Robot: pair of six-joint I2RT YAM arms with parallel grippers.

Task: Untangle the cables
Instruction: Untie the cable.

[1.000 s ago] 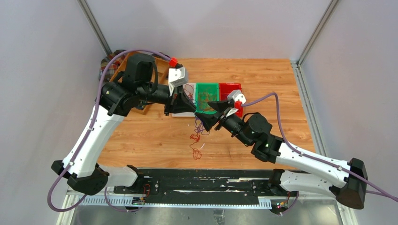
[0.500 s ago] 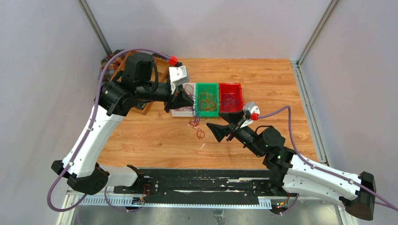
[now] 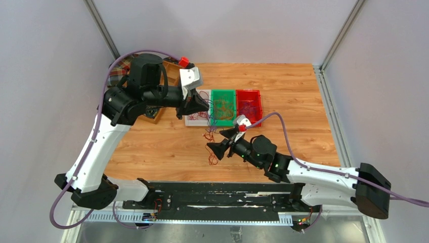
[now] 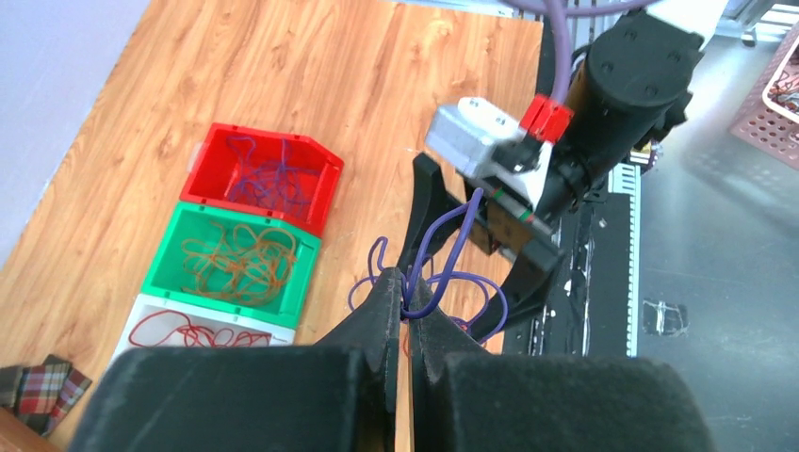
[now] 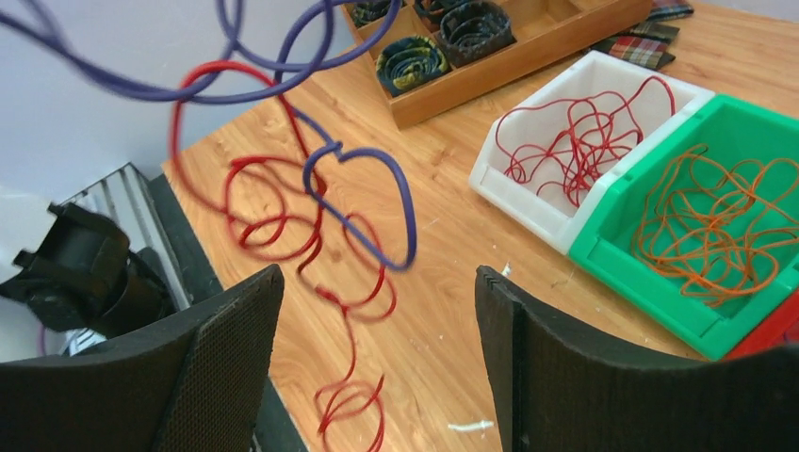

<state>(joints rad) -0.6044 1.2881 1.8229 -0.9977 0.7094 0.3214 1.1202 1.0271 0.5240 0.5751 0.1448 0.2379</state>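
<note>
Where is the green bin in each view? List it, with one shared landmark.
Top external: green bin at centre.
Left wrist: left side, mid-height.
Right wrist: right edge.
Shared landmark: white bin holding red wires, right beside the green bin.

We see a wooden table (image 3: 283,81) carrying a green bin (image 3: 223,123), with a white bin (image 3: 195,123) touching its left side, a red bin (image 3: 248,91) touching its right, and a wooden tray (image 5: 565,28) and plaid cloth (image 5: 636,49) farther left.
</note>
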